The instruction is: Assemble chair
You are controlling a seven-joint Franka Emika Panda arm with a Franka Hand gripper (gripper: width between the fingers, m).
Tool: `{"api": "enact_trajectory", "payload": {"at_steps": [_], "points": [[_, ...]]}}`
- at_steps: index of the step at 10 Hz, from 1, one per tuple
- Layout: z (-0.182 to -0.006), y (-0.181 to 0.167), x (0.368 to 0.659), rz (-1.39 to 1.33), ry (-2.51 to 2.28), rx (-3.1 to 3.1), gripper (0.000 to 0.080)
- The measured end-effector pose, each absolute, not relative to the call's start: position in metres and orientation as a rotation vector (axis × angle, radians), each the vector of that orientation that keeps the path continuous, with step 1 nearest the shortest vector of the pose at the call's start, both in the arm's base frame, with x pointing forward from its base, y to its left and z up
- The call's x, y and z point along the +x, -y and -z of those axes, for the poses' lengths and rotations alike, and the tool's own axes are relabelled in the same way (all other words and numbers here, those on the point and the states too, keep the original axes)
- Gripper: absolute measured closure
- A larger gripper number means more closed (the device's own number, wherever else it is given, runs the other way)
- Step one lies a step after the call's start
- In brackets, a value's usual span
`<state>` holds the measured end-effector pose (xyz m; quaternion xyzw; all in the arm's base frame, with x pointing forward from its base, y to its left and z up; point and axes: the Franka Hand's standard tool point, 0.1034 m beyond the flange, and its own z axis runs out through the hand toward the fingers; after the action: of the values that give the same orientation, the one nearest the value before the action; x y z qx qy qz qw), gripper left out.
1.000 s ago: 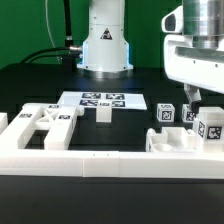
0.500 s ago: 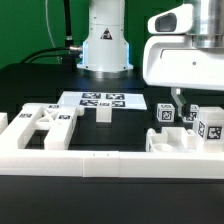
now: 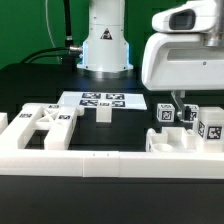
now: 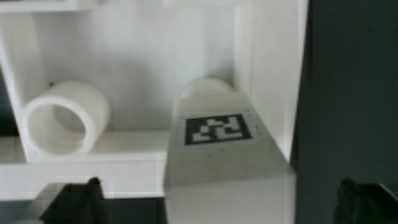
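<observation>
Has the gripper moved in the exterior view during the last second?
Yes. The gripper has turned in place at the exterior view's right, and still hangs over the small tagged chair parts.

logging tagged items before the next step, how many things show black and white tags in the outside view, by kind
small white plastic blocks: 3
large white plastic cut-out frame: 1
thin flat white marker board: 1
large white block at the right: 1
white tray: 1
total: 7
</observation>
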<state>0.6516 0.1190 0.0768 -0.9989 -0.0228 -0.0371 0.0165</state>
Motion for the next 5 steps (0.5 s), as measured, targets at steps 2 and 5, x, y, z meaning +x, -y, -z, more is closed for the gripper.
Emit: {"api": "enact_trajectory", "payload": {"at_steps": [2, 5], "points": [[-0.0765, -0.1171, 0.6519, 0.117, 0.145, -3.105, 0.0151], [-0.0764, -0.1171, 0.6519, 0.116, 0.121, -3.105, 0.0395]]}}
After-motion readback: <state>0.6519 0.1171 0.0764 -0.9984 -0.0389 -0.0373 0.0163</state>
